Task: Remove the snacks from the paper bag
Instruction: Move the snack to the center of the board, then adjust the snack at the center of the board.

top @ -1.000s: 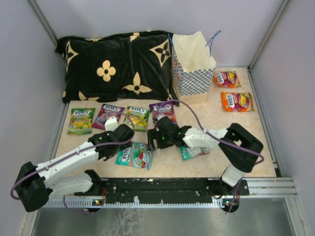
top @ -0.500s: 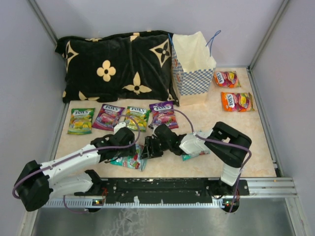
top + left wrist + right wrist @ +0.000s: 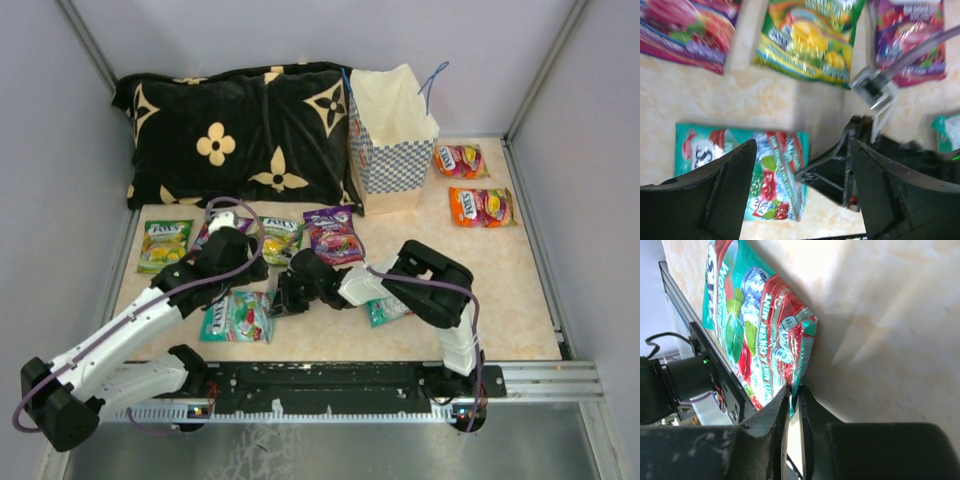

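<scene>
A teal snack packet [image 3: 235, 317] lies flat near the table's front edge. My right gripper [image 3: 279, 300] is shut on the crimped right edge of this packet [image 3: 760, 335], the fingers [image 3: 777, 412] pinching the foil. My left gripper [image 3: 240, 272] hovers open above the same packet [image 3: 775, 175], nothing between its fingers [image 3: 725, 185]. The checkered paper bag [image 3: 392, 140] stands upright at the back, apart from both arms. More snacks lie in a row: green [image 3: 164, 245], green-yellow [image 3: 280, 238] and purple [image 3: 335, 235].
A black cushion with tan flowers [image 3: 235, 135] fills the back left. Two orange packets [image 3: 460, 160] [image 3: 481, 206] lie right of the bag. A second teal packet [image 3: 385, 310] sits partly under the right arm. Metal rails [image 3: 400, 380] run along the near edge.
My right gripper has reached left and shut on the teal packet's edge, and the packet has slid left. My left arm has drawn back towards the row of packets, still open.
</scene>
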You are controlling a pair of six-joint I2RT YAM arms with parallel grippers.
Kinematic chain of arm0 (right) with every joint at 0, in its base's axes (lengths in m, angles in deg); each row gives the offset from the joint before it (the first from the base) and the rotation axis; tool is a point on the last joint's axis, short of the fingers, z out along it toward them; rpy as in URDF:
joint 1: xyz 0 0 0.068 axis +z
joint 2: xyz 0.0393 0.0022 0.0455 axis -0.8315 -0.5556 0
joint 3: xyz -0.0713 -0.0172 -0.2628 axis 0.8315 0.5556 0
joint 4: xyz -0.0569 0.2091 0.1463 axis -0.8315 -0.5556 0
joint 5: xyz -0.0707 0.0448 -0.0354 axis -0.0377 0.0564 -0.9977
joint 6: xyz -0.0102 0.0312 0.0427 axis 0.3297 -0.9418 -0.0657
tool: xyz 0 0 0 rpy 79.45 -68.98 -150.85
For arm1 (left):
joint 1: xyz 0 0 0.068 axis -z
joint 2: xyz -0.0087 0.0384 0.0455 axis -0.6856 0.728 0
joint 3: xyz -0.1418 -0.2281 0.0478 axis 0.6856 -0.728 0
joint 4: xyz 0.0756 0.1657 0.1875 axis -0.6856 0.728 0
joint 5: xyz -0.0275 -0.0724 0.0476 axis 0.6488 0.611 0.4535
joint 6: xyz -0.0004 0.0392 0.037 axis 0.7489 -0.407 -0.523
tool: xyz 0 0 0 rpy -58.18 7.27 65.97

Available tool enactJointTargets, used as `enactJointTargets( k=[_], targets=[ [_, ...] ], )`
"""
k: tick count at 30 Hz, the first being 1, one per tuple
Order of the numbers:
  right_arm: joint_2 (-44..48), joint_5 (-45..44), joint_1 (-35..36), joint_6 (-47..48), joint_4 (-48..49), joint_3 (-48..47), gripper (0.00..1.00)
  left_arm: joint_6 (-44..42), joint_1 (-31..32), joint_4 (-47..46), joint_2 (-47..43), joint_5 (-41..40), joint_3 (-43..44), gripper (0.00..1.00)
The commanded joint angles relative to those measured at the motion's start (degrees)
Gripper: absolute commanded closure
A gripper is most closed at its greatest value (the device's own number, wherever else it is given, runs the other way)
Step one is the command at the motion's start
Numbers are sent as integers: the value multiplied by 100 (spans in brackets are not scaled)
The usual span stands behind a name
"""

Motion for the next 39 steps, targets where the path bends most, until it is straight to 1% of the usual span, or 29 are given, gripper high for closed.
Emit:
enactJointTargets(
  k=[1,4,5,6,14,20,21,23,25,27,29,31,33,35,36,39],
  targets=[
    [-482,-425,173,-182,25,-519,91,-781,-495,300,-126,152,520,18],
    [-670,-585,209,-261,18,-759,96,-980,-640,325,-257,120,626,18],
    [-728,-638,212,-288,3,-820,99,-1026,-679,347,-273,123,647,18],
    [-773,-687,215,-324,-15,-875,100,-1061,-708,376,-271,127,679,18],
    [-1043,-1167,211,-828,174,-1114,100,-1148,-818,364,-188,215,653,18],
    [-1136,-1206,206,-842,133,-1417,100,-1215,-856,322,-101,241,703,18],
    [-1105,-1194,202,-749,88,-1445,93,-1227,-858,311,-97,247,716,17],
    [-860,-1173,204,-518,-72,-1422,70,-1285,-867,261,-72,301,736,17],
    [-444,-1176,201,-164,-309,-1231,50,-1378,-870,135,-10,425,731,16],
    [82,-1194,201,265,-607,-1000,37,-1705,-865,-75,122,702,747,17],
    [647,-1318,201,741,-1193,-786,27,-1869,-846,-241,320,1125,795,19],
    [1340,-1678,185,1116,-1985,-475,17,-1857,-750,-457,519,1402,808,20],
    [2198,-2052,45,1249,-2538,6,12,-1807,-533,-830,674,1523,743,21],
    [3083,-2141,-316,1140,-2915,626,12,-1683,-213,-1281,832,1652,673,22],
    [3724,-2175,-549,1091,-3107,920,12,-1650,-37,-1609,944,1675,655,22],
    [5106,-2567,-1138,1122,-3910,1354,11,-1563,454,-2088,1505,1668,792,22]
  ],
)
